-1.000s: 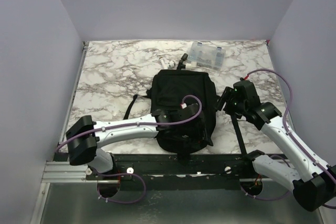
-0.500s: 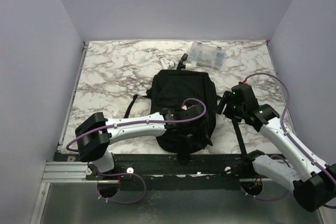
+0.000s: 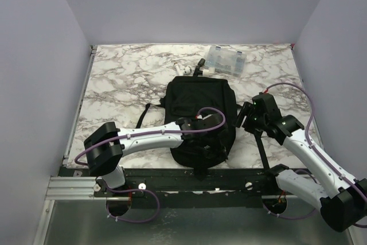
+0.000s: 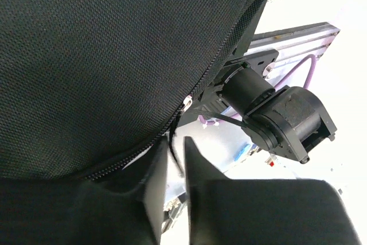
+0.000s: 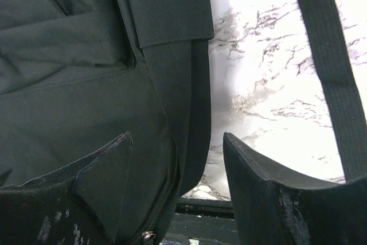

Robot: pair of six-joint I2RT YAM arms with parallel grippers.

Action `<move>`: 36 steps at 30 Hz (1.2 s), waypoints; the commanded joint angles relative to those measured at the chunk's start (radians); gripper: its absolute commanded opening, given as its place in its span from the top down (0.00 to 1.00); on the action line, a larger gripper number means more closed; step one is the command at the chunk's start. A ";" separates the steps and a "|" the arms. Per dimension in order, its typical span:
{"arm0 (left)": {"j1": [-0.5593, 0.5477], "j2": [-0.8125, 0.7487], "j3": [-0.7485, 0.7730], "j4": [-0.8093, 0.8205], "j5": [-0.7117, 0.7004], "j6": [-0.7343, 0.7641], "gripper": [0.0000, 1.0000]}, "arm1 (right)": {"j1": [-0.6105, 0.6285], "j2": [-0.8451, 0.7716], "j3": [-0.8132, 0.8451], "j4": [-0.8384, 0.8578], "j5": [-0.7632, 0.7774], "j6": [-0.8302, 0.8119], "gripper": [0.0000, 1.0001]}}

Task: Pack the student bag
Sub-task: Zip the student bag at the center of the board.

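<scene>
Student bag: the black student bag (image 3: pixel 200 113) lies flat on the marble table (image 3: pixel 126 78), just ahead of the arm bases and between the two grippers, and it looks zipped shut.

Left fingers: the left gripper (image 4: pixel 174 150) sits at the bag's near end with only a narrow gap. A thin dark pull cord (image 4: pixel 172 137) hangs from the zipper slider (image 4: pixel 186 104) down between the fingers. The wrist view does not show whether the cord is pinched.

Right fingers: the right gripper (image 5: pixel 176 139) stands wide and holds nothing. One finger is over the bag's right side panel, the other over bare marble beside the shoulder strap (image 5: pixel 332 73).

Step in hand: probably taking the pull to open the main zipper (image 4: pixel 212 73); nothing appears packed.

Items waiting: a clear compartment box (image 3: pixel 226 61) and small white pieces (image 3: pixel 184 70) lie beyond the bag's far end.

Risk, slip: the cord is thin and slack, so it could slide out of the fingers and leave the slider where it is.

Risk, drag: the soft bag is not pinned, so a pull on the zipper could haul the whole bag toward the table edge and bunch the fabric.

Risk, snag: the right fingers could catch the loose strap rather than the side panel and steady nothing.
</scene>
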 commanded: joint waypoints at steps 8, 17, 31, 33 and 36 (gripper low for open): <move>0.031 -0.029 -0.032 0.039 0.015 0.067 1.00 | -0.002 -0.025 -0.173 0.102 -0.403 0.051 0.32; 0.051 -0.065 -0.059 0.046 0.076 0.236 1.00 | -0.001 -0.023 -0.270 0.226 -0.342 0.257 0.94; 0.126 -0.409 -0.377 -0.086 -0.057 0.502 1.00 | -0.042 -0.041 -0.086 0.021 0.157 0.130 1.00; 0.126 -0.440 -0.406 -0.016 -0.012 0.544 1.00 | -0.041 -0.008 -0.053 0.040 0.134 0.073 1.00; 0.121 -0.434 -0.396 0.109 0.080 0.569 1.00 | -0.041 0.039 -0.003 0.016 0.099 0.037 1.00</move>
